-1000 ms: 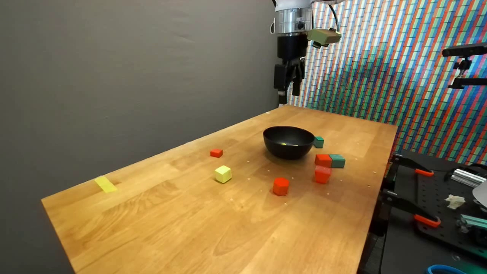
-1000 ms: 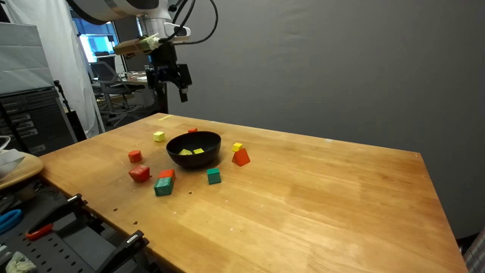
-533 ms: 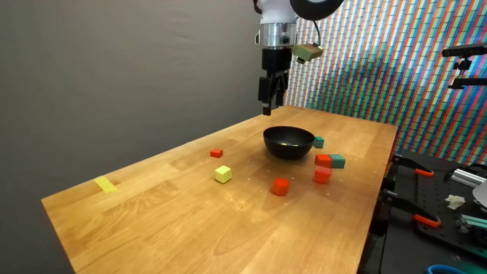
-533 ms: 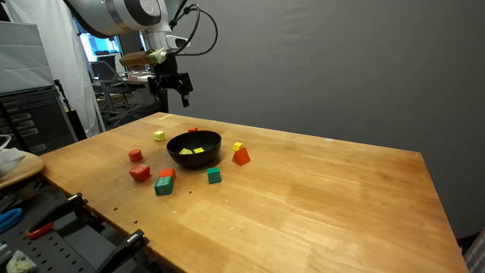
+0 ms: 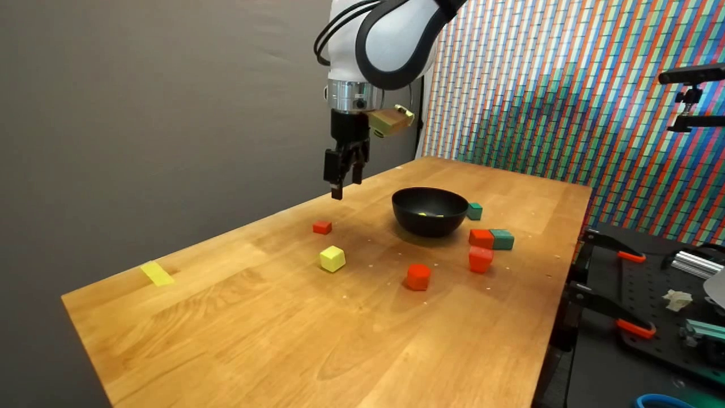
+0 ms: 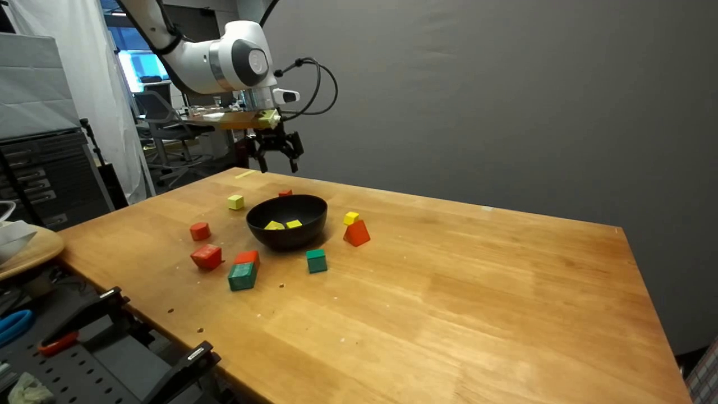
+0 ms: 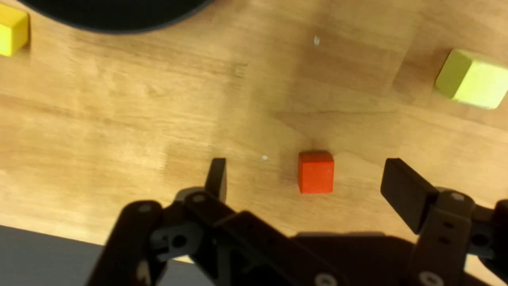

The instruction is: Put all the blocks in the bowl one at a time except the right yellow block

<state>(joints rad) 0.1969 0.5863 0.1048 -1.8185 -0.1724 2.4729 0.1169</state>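
The gripper [image 6: 278, 166] hangs above the table [image 6: 477, 314], jaws wide apart and holding nothing. Below, between them in the wrist view, a red block [image 7: 316, 174] rests near the bowl [image 6: 287, 240], no long axis showing; the coming grasp likely calls for descent.

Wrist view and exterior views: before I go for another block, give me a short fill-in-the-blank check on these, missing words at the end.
1. In the wrist view, the block that shows between the fingers is coloured ____.
2. The fingers stand ____, not shut.
3. In an exterior view, the yellow blocks seen inside the bowl number ____.
4. The bowl is cut off by the wrist view's ____ edge.

Missing words: red; open; two; top.
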